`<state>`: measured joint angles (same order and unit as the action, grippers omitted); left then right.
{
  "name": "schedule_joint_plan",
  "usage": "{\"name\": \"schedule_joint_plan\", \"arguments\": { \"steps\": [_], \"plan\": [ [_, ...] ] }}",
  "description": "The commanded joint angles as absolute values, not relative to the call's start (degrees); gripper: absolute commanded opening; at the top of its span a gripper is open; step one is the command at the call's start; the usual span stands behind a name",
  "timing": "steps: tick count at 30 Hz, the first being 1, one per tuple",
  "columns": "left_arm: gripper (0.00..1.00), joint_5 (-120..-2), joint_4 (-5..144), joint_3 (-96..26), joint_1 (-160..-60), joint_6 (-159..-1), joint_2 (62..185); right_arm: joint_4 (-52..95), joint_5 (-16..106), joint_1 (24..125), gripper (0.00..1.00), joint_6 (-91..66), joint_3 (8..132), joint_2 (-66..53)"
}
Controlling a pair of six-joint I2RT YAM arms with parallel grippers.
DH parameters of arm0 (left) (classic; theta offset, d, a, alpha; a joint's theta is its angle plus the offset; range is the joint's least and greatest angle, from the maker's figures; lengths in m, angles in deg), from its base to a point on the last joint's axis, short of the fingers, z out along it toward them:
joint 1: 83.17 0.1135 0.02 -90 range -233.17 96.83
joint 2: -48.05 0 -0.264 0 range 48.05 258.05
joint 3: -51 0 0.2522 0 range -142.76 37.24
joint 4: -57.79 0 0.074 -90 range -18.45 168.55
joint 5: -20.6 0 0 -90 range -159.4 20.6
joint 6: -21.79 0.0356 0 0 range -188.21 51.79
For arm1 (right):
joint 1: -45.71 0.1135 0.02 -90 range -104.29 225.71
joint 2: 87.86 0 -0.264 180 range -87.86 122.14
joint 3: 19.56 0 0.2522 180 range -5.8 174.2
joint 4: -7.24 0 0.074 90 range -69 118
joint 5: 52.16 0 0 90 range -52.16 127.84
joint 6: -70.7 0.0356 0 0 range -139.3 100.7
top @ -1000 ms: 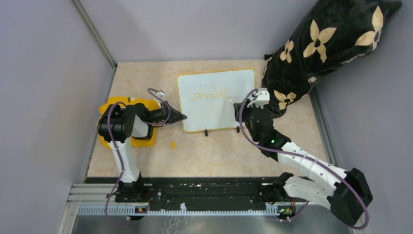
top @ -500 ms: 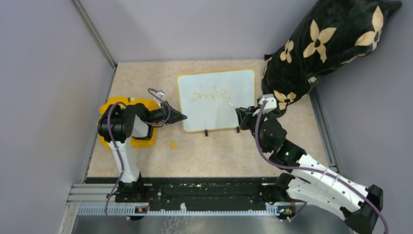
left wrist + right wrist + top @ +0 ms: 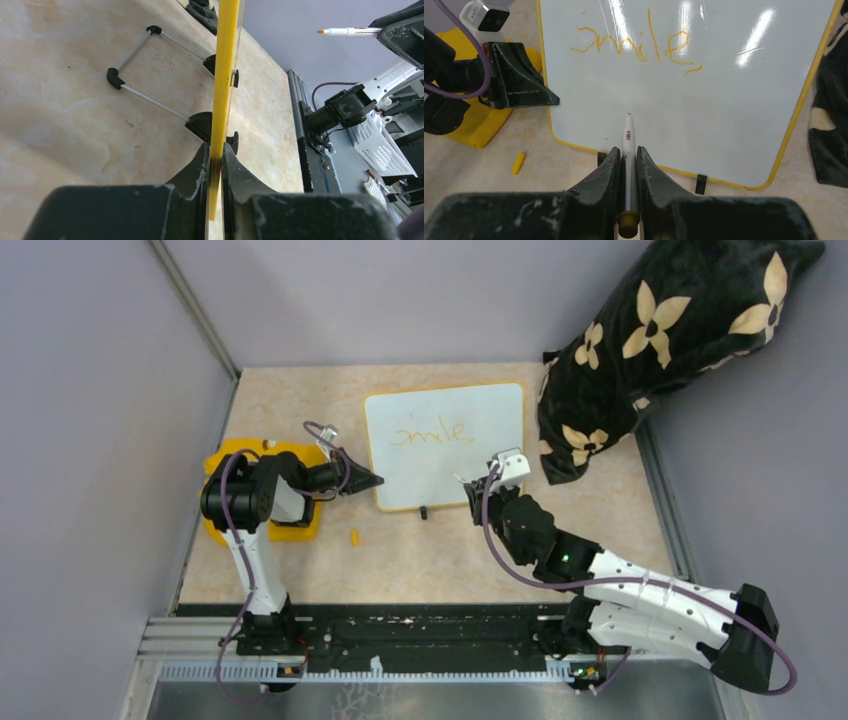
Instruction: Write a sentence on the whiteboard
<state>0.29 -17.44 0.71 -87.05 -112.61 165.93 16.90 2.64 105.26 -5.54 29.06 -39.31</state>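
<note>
Orange sentence (image 3: 636, 44) faint, whiteboard (image 3: 704, 115) top cropped

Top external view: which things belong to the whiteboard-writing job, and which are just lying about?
Part of the job:
whiteboard, clamped at its edge by the left end effector
written word "smile"
marker, held in the right end effector

Lying about:
black flowered cushion
flat yellow pad
small yellow piece near that pad

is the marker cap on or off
Off. The marker held in the right claw shows a bare orange tip aimed toward the whiteboard; no cap covers it.
</note>
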Motion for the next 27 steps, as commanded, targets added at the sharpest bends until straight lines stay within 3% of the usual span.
{"name": "schedule_joint_plan", "arguments": {
  "steps": [1, 14, 27],
  "plan": [
    [0.0, -1.44, -29.17, 0.87, -87.12, -112.99, 167.79, 14.23, 1.07, 105.87, 0.0, -3.57, 29.73, -39.12],
    [0.0, -3.19, -29.88, 1.86, -87.13, -112.95, 167.31, 14.38, 1.25, 108.73, 0.0, -4.01, 36.46, -31.91],
    [0.0, -2.81, -28.45, 1.69, -87.13, -111.94, 166.97, 3.94, 0.39, 110.97, 0.0, -6.5, 37.19, -20.21]
  ]
}}
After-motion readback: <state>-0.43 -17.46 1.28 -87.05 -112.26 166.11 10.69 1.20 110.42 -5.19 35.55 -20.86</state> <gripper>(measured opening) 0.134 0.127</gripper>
